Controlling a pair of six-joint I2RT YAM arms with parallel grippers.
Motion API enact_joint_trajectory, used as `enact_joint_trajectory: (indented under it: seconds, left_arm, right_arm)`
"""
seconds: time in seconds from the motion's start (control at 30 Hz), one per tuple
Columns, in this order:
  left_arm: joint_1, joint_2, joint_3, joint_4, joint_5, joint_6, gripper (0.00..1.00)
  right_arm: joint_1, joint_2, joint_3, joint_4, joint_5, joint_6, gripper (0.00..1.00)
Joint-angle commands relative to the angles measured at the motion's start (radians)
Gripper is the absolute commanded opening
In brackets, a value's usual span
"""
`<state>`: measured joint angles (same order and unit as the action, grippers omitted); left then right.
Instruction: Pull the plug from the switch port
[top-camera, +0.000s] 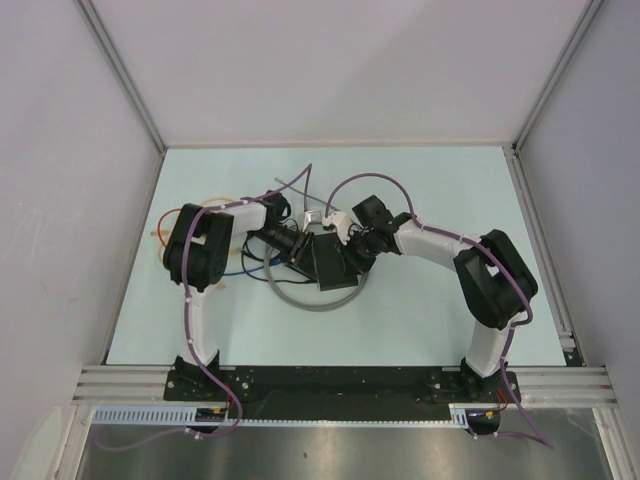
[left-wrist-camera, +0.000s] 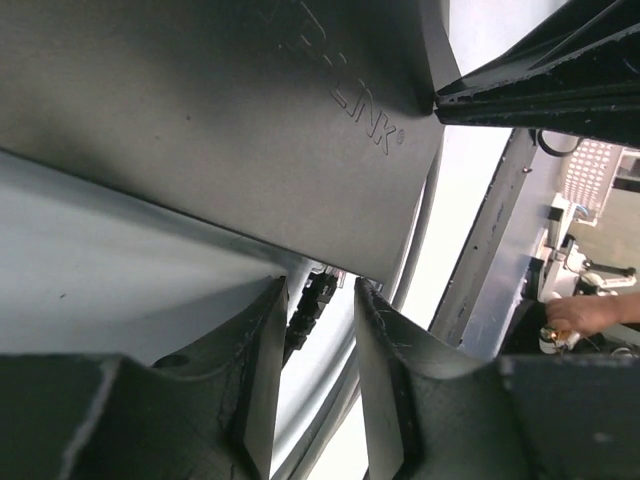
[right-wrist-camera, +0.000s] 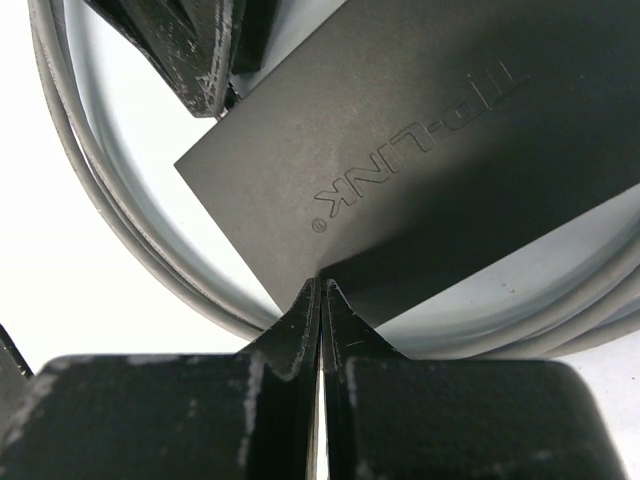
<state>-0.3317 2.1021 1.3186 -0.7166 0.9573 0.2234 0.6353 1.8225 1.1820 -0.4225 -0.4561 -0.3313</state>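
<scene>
The pale table (top-camera: 440, 320) bears the black switch (top-camera: 333, 264). A grey cable (top-camera: 310, 303) loops around the switch. An orange wire (top-camera: 160, 225) lies well to its left.

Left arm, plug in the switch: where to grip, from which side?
Pinch the plug by its short dark body where it juts from the switch edge, left fingers on its two sides, coming in square to that edge. The exposed stub looks narrower than their gap.

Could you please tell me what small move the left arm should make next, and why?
Probably close the left gripper on the small black plug at the edge of the flat matte-black rectangular switch: it sits between the open jaws, while the shut right gripper touches the switch, apparently bracing it.
</scene>
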Motion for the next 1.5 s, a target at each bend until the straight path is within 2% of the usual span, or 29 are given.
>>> enact_joint_trajectory:
  seconds: [0.0, 0.4, 0.5, 0.63, 0.83, 1.17, 1.47]
  left_arm:
    - [-0.01, 0.015, 0.037, -0.024, 0.061, 0.064, 0.38]
    - [-0.021, 0.041, 0.053, -0.052, 0.058, 0.083, 0.32]
    - [-0.029, 0.042, 0.053, -0.043, 0.044, 0.073, 0.33]
    - [-0.036, 0.052, 0.062, -0.046, 0.029, 0.067, 0.39]
    - [-0.043, 0.067, 0.071, -0.063, 0.037, 0.088, 0.35]
    - [-0.043, 0.107, 0.071, -0.129, 0.116, 0.194, 0.43]
    - [-0.041, 0.127, 0.082, -0.159, 0.133, 0.271, 0.4]
  right_arm:
    - [0.021, 0.008, -0.033, -0.029, 0.048, -0.015, 0.0]
    - [0.02, 0.012, -0.032, -0.024, 0.051, -0.011, 0.0]
    - [0.02, 0.012, -0.032, -0.022, 0.051, -0.011, 0.0]
    - [0.017, 0.014, -0.033, -0.022, 0.051, -0.009, 0.0]
    - [0.017, 0.014, -0.033, -0.024, 0.05, -0.008, 0.0]
    - [0.01, 0.018, -0.032, -0.022, 0.045, -0.005, 0.0]
    - [0.01, 0.021, -0.033, -0.022, 0.043, -0.002, 0.0]
